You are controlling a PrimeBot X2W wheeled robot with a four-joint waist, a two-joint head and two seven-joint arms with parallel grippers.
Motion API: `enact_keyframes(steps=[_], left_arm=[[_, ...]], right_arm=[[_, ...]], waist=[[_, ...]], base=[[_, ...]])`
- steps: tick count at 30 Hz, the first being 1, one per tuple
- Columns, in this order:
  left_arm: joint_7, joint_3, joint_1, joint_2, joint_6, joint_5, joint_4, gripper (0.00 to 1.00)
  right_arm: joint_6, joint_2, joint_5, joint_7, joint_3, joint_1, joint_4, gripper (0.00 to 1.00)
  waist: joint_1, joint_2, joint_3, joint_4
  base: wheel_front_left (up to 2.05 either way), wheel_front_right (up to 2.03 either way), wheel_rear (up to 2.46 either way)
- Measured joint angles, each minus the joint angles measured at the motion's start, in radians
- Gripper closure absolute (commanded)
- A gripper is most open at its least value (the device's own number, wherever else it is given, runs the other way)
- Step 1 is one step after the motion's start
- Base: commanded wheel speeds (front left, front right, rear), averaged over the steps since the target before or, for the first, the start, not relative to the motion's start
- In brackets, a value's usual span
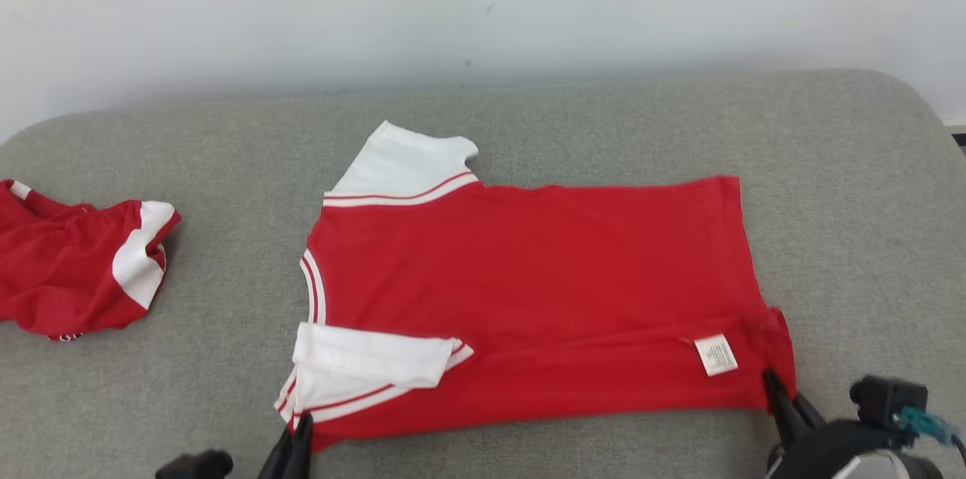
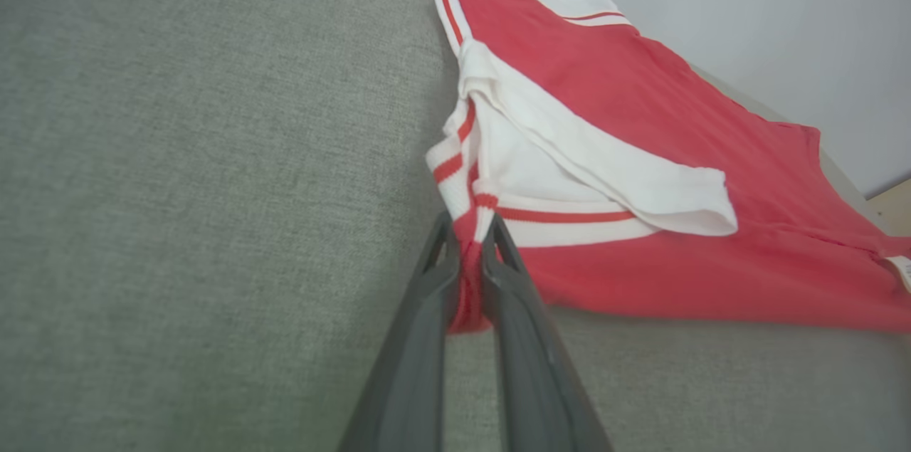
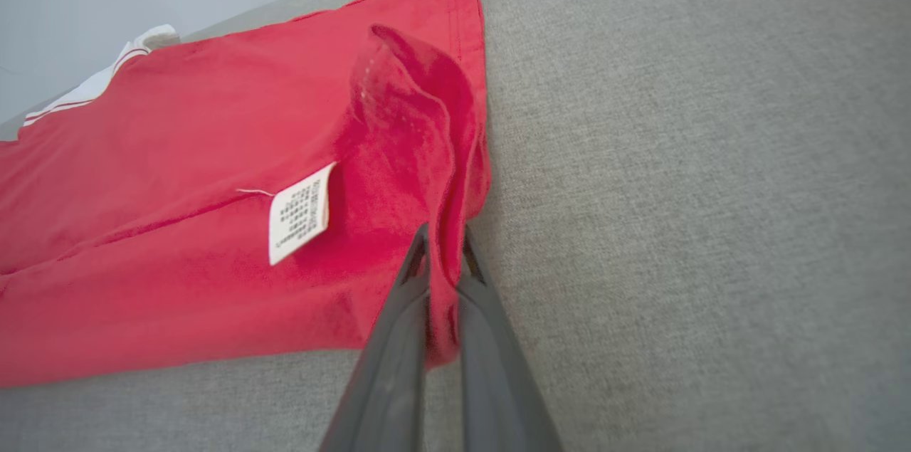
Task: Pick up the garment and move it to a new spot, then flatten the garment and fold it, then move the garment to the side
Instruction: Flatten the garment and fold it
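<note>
Right pincer (image 3: 443, 240) pinches garment (image 3: 178, 174) beside unreadable label (image 3: 300, 213)

A pale, off-white wall (image 1: 483, 4) spans the upper part of the head view. It is matte and evenly lit, with a small dark speck (image 1: 468, 64) low near its middle. Below it lies the bench (image 1: 573, 113), covered in grey woven fabric, its far corners rounded at the upper left and upper right of the frame. A soft shadow runs along the wall just above its far edge. In the left wrist view a sliver of tan floor (image 2: 891, 204) shows at the right edge. The light is soft and diffuse.
</note>
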Motion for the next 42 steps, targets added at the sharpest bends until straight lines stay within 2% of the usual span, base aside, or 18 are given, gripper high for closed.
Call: enact_keyframes(steps=[8,9,10,14,27,38,42], left_arm=[[0.0,0.024,0.113,-0.032,0.031,0.003,-0.103,1.0],[0.0,0.021,0.117,-0.032,0.034,0.017,-0.103,0.59],[0.0,0.02,0.118,-0.032,0.039,0.03,-0.106,0.0],[-0.001,0.042,0.118,-0.037,0.046,0.056,-0.136,0.0],[-0.002,0.214,0.116,-0.064,0.044,0.238,-0.318,0.0],[-0.002,0.293,0.097,-0.048,0.03,0.361,-0.363,0.0],[-0.002,0.303,0.113,-0.046,0.028,0.374,-0.375,0.0]], right_arm=[[0.0,-0.019,0.016,0.058,-0.034,0.113,-0.119,1.0],[0.0,-0.014,0.015,0.059,-0.043,0.116,-0.126,0.51],[0.0,-0.005,0.015,0.06,-0.051,0.117,-0.133,0.0],[0.0,0.025,0.001,0.035,-0.082,0.128,-0.16,0.0],[0.0,0.072,-0.183,-0.133,-0.115,0.126,-0.335,0.0],[0.0,0.137,-0.316,-0.161,-0.151,0.203,-0.484,0.0],[0.0,0.145,-0.346,-0.162,-0.158,0.246,-0.525,0.0]], waist=[[0.0001,0.0,-0.004,-0.023],[0.0001,0.0,-0.003,-0.026],[0.0001,0.0,-0.003,-0.028],[0.0001,0.0,-0.01,-0.031],[0.0001,0.0,-0.057,-0.036],[0.0002,0.0,-0.081,-0.016],[0.0002,0.0,-0.087,-0.009]], base=[[0.0,0.0,0.0],[0.0,0.0,0.0],[0.0,0.0,0.0],[0.0,0.0,0.0],[0.0,0.0,0.0],[0.0,0.0,0.0],[0.0,0.0,0.0]])
